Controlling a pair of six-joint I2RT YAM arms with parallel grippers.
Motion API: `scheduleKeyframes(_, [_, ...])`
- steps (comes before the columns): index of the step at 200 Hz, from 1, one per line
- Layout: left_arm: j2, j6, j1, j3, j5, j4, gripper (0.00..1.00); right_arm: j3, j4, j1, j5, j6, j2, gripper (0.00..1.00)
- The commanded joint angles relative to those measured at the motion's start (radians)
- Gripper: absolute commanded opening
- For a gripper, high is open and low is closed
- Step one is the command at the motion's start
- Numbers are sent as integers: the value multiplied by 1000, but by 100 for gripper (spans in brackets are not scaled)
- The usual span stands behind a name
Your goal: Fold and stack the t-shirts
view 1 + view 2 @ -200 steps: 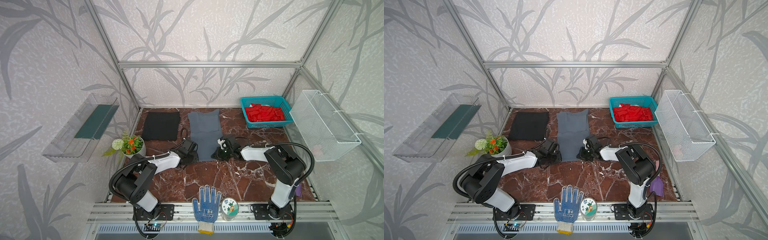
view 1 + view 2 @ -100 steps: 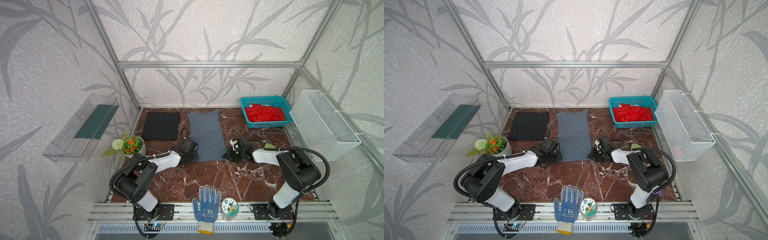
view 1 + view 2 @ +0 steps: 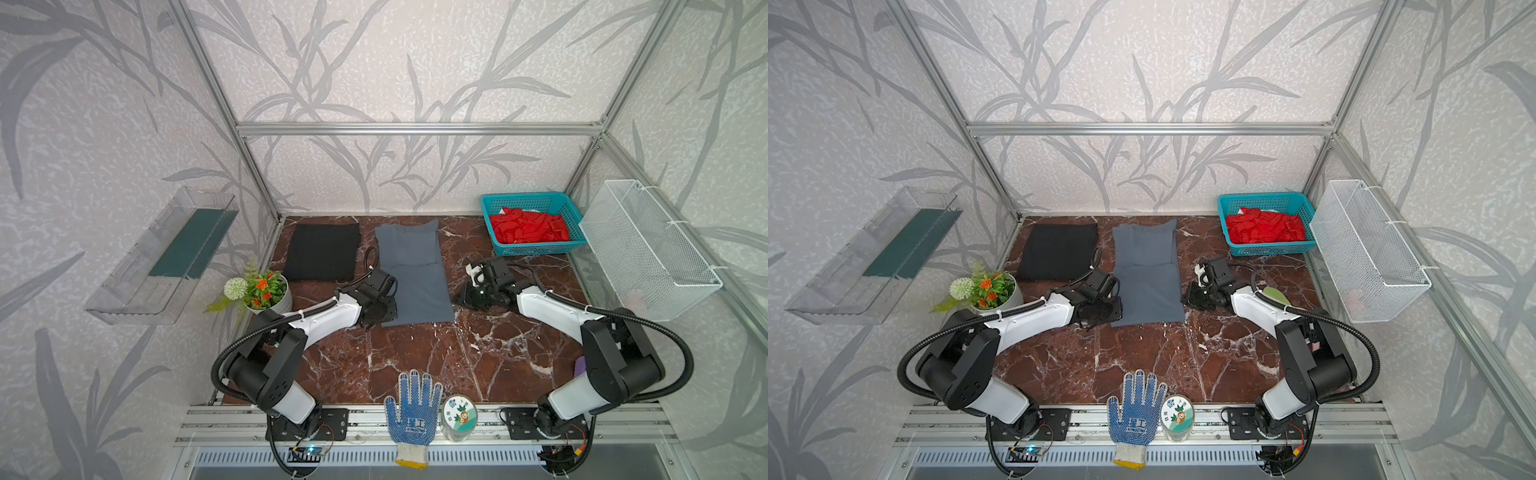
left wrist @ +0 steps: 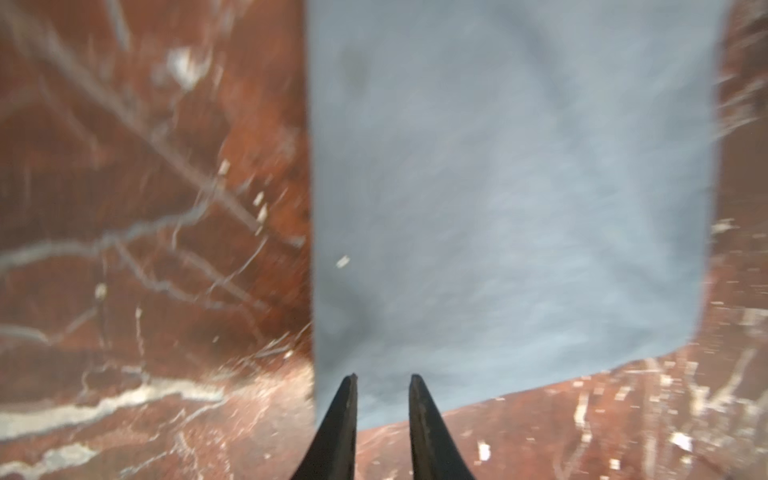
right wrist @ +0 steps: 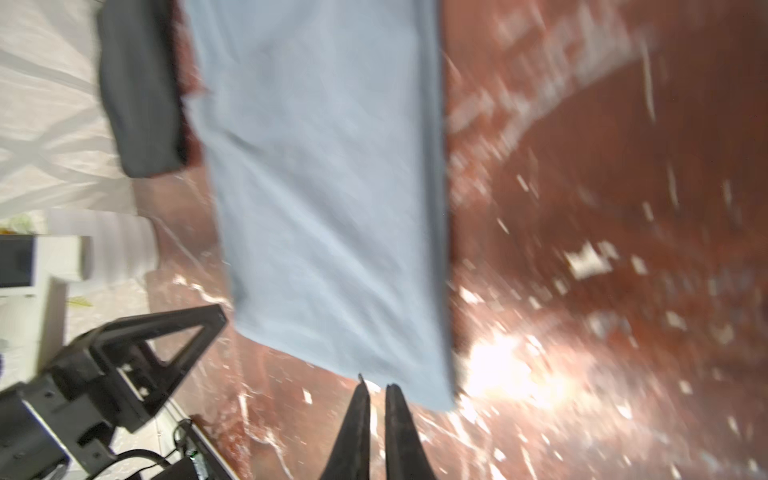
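A slate grey t-shirt, folded into a long strip, lies flat mid-table. A black t-shirt lies folded at the back left. My left gripper rests at the grey shirt's front left corner. In the left wrist view this gripper is open by a narrow gap over the cloth, pinching nothing. My right gripper sits just right of the shirt's right edge. Its wrist view shows it shut and empty, the grey cloth just beyond.
A teal basket of red pieces stands at the back right, beside a white wire basket on the right wall. A flower pot stands at the left. A dotted glove and round tin lie on the front rail.
My right gripper has pulled away to the right from the grey shirt's right edge. The shirt's near part now lies flat. The left arm has hardly moved.
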Motion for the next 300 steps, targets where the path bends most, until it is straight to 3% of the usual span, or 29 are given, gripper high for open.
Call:
scheduleKeyframes(1, [29, 54, 4, 101, 14, -25, 25, 114, -36, 7, -36, -54, 90, 12])
scheduleKeyframes(56, [248, 30, 35, 262, 0, 25, 23, 418, -29, 72, -99, -52, 431, 12])
scheduleKeyframes(128, [293, -34, 49, 166, 14, 57, 21, 605, -46, 86, -63, -36, 669, 12])
scheduleKeyframes(175, [262, -54, 49, 62, 12, 70, 21, 599, -38, 21, -27, -34, 692, 11])
scheduleKeyframes(246, [262, -51, 49, 47, 5, 60, 20, 587, -82, -49, 32, -131, 636, 11])
scheduleKeyframes(300, [186, 2, 50, 100, 20, 44, 20, 457, -24, -43, 4, -146, 437, 11])
